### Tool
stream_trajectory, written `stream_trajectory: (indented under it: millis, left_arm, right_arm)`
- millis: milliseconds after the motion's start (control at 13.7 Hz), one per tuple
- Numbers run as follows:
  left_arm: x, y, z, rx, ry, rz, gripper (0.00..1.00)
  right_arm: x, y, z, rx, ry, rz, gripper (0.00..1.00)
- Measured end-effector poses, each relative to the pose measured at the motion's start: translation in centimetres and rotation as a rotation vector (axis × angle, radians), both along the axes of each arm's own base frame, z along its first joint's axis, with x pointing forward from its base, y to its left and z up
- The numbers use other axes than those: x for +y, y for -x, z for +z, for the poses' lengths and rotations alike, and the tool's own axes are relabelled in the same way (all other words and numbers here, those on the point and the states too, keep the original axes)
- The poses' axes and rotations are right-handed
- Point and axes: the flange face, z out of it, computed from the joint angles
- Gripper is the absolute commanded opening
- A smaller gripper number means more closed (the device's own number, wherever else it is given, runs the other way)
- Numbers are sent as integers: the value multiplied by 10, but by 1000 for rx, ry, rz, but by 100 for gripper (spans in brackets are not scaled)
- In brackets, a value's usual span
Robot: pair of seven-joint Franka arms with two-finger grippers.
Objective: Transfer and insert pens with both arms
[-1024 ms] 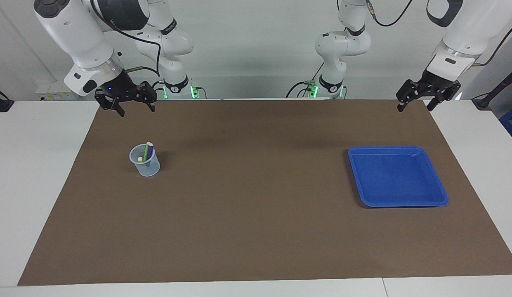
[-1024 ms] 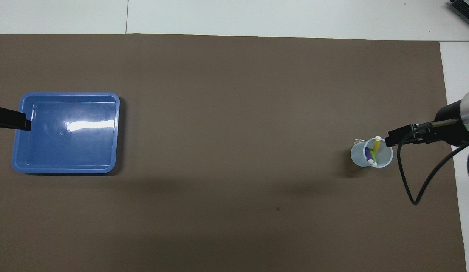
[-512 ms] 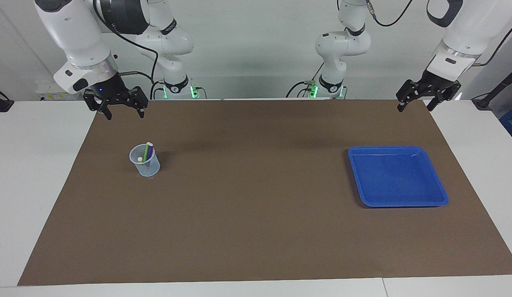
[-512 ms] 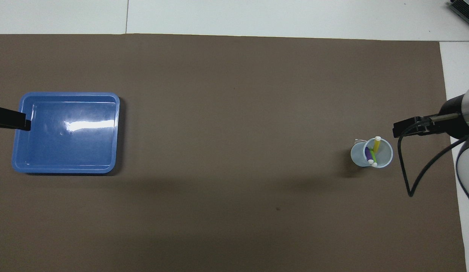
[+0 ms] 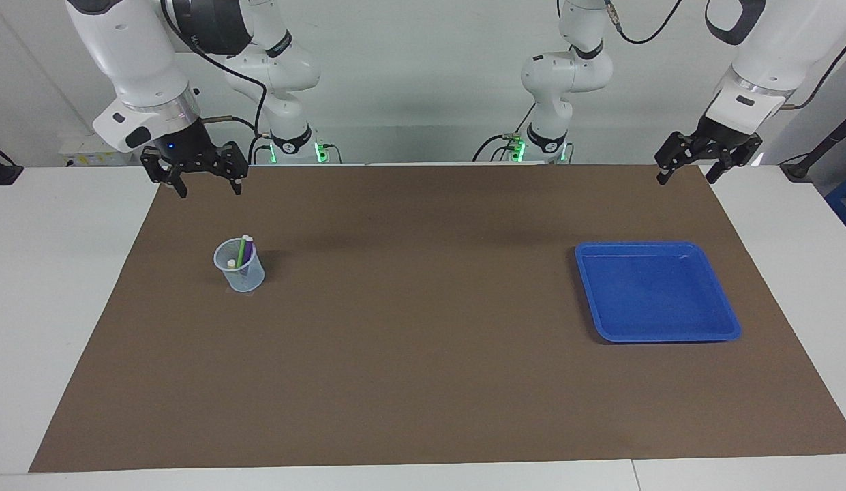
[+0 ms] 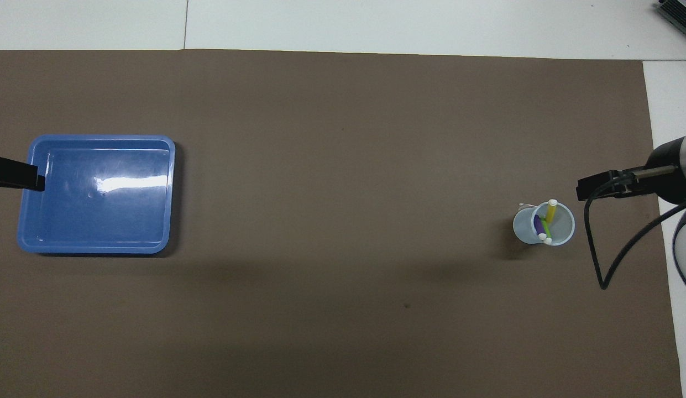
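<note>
Two white jointed robot arms stand at one long edge of a white table (image 5: 75,273) that is mostly covered by a large brown rectangular mat (image 5: 423,354). The right gripper (image 5: 206,189), a small black two-finger claw on the right arm, hangs in the air over the mat's edge nearest the robots, at the right arm's end of the table; its two fingers are spread apart and hold nothing. Below it and a little farther from the robots stands a small translucent pale-blue plastic cup (image 5: 240,271), upright on the mat and well apart from the fingers. Inside the cup are three slim marker pens with pale whitish ends: a purple pen (image 6: 538,223), a green pen (image 6: 546,229) and a yellow pen (image 6: 551,211). They lean against the cup's rim, with their tips poking above it. In the overhead view one black finger of the right gripper shows just beside the cup, toward the table's end. The left gripper (image 5: 686,177), the same black claw on the left arm, hangs over the mat's corner at the left arm's end of the table, its fingers likewise spread and empty. Under it and farther from the robots lies a shallow blue rectangular plastic tray (image 5: 668,334) with rounded corners, flat on the mat with nothing in it.
</note>
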Motion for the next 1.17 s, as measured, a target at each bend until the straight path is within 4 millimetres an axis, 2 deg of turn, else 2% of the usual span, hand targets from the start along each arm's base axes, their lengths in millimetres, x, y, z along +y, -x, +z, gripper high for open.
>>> stream_trajectory:
  millis: [1171]
  left_arm:
    - [0,0,0,0,0,-1,100]
  right_arm:
    - [0,11,10,12,-2,0,100]
